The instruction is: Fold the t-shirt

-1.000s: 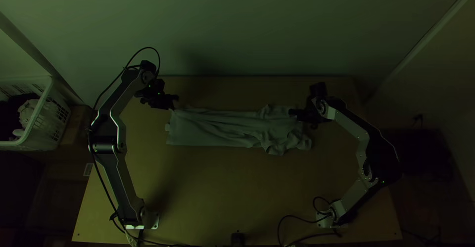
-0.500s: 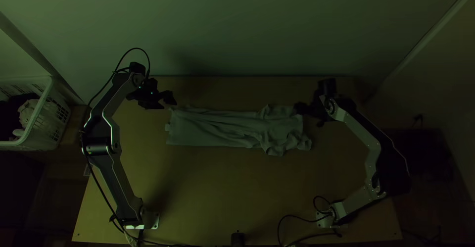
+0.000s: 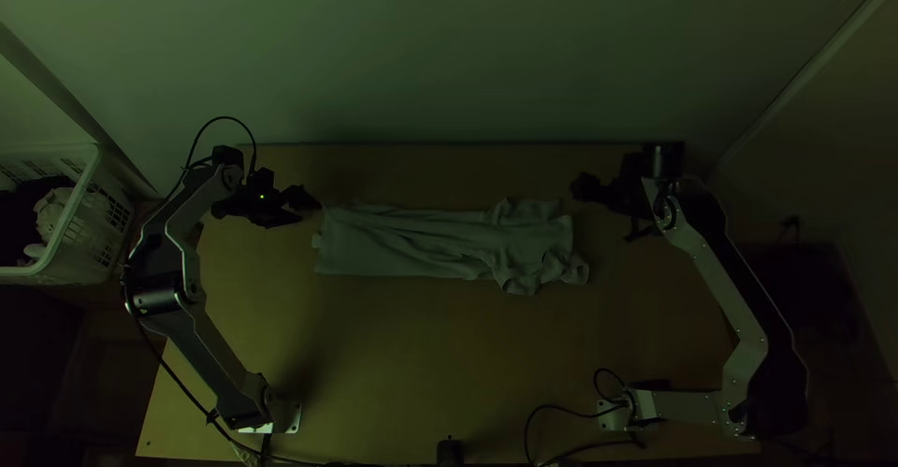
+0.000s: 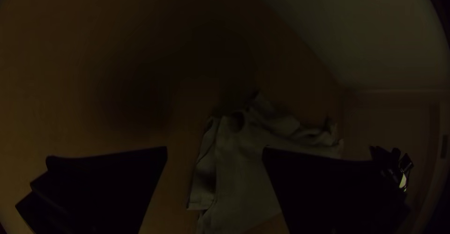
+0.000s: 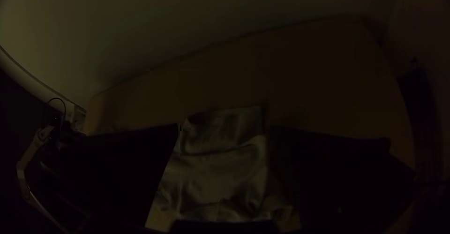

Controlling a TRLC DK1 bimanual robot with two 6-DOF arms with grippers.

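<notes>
And here are the left gripper [image 3: 307,209] and the right gripper [image 3: 602,211], each with its jaws spread apart and nothing clamped; between the two pairs, a little toward the arms' bases, lies the t-shirt [image 3: 402,247], flat on the tabletop [image 3: 402,364]; a fingertip of the left pair sits right by its far corner, though whether they touch I can't tell; the right pair hovers well above the table, near the other end.

The shirt makes a long, narrow strip, its long axis running crosswise from near the left jaws to near the right ones; straight, tidy end toward the left pair, rumpled, bunched end toward the right, with lengthwise creases between; which end is the collar, I can't make out, nor how many layers are stacked.

Now the hard-to-see bits: in the left wrist view one dark finger covers part of the cloth; in the right wrist view the fingers blend into the gloom and a dark shape hides the cloth's nearest part; farther out, well beyond the left jaws, a white basket [image 3: 94,242] holds more cloth, its outer side cut off by the top view's edge.
</notes>
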